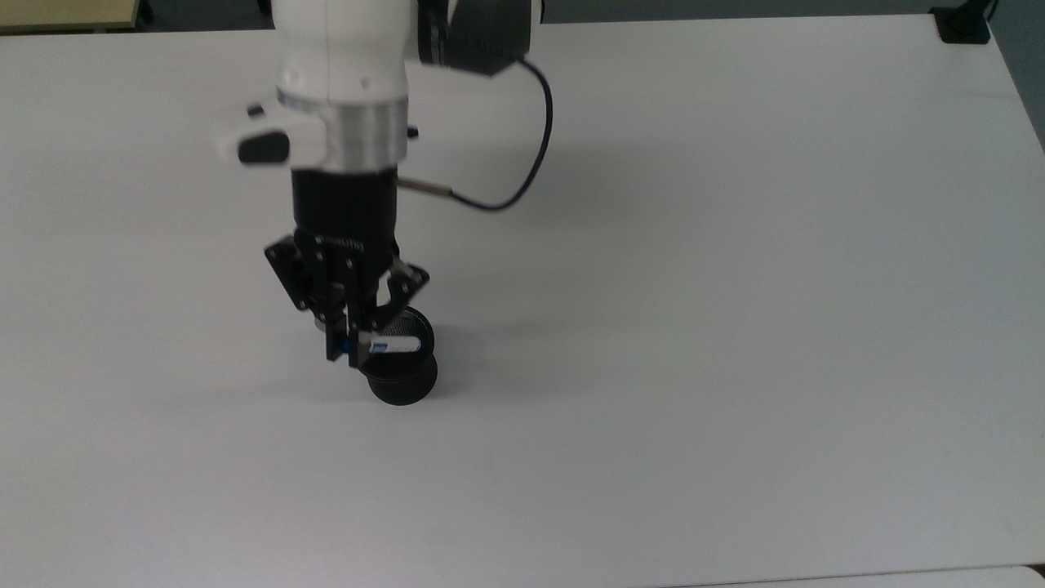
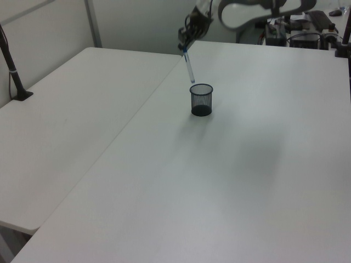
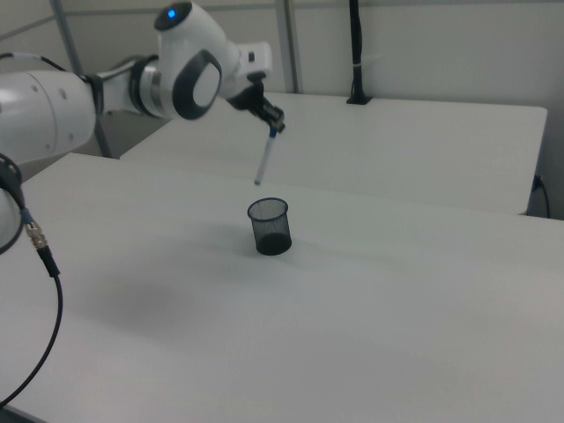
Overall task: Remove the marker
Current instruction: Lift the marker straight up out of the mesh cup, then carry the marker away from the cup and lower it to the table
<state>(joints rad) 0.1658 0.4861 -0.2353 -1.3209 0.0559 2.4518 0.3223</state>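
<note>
My gripper (image 1: 349, 349) (image 2: 185, 48) (image 3: 276, 129) is shut on the blue-capped top end of the marker (image 1: 393, 346) (image 2: 190, 68) (image 3: 264, 159). The slim white marker hangs tilted in the air, its lower tip just above the rim of the black mesh cup (image 1: 400, 369) (image 2: 201, 99) (image 3: 270, 226) and fully out of it. The cup stands upright on the white table (image 1: 735, 286). In the top view the gripper sits over the cup's left rim.
A second white table (image 2: 71, 120) adjoins along the left view's left. A black post (image 2: 11, 66) stands at its far edge. A dark cable (image 1: 522, 163) loops from the wrist. Equipment clutters the far corner (image 2: 307, 33).
</note>
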